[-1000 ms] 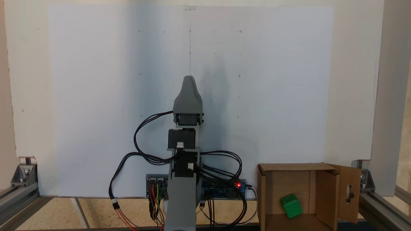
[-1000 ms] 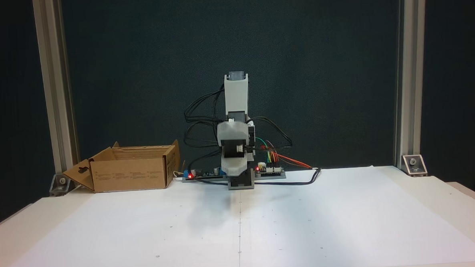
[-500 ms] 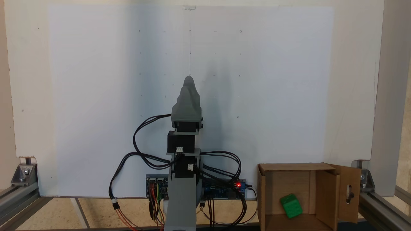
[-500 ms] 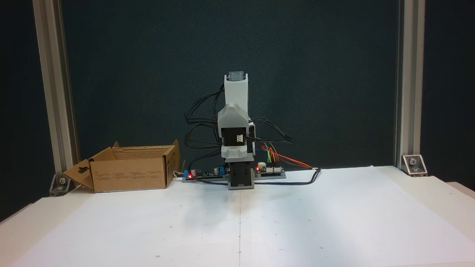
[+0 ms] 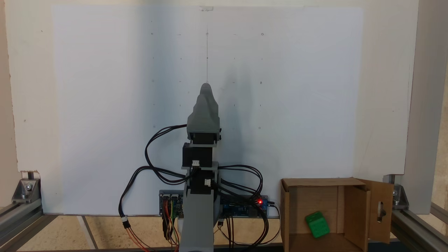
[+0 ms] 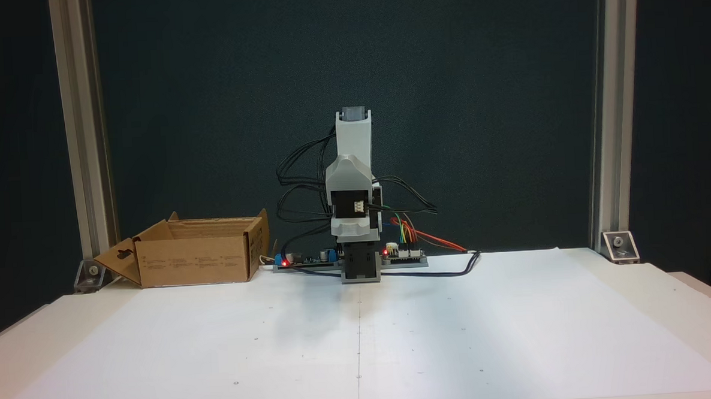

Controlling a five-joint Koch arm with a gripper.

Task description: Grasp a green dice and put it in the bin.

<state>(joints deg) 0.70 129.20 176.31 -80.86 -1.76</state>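
Surface [image 5: 105,87]: white paper sheet with faint dots and a centre line, laid over a pale board; bare across its middle in both fixed views.
Arm: stands at the near edge in the downward fixed view, folded over its own base; black cables loop on either side.
Pincer [image 5: 206,87]: grey, pointing toward the far side of the sheet, holding nothing; its jaws lie one behind the other, so apart or together cannot be told.
Controller boards [image 5: 241,206]: beside the arm's base, two red lights lit.
Bin [image 5: 290,217]: brown cardboard box at the near right corner, flaps open, the right flap bearing an oblong cutout.
Green dice [image 5: 317,224]: lies inside the bin on its floor, tilted, near the middle.
Handling, judged: light, rigid plastic, not fragile; smooth rounded edges likely slippery. Best taken across two opposite flat faces, squarely at mid-height.
Task status, judged: deposit looks complete.
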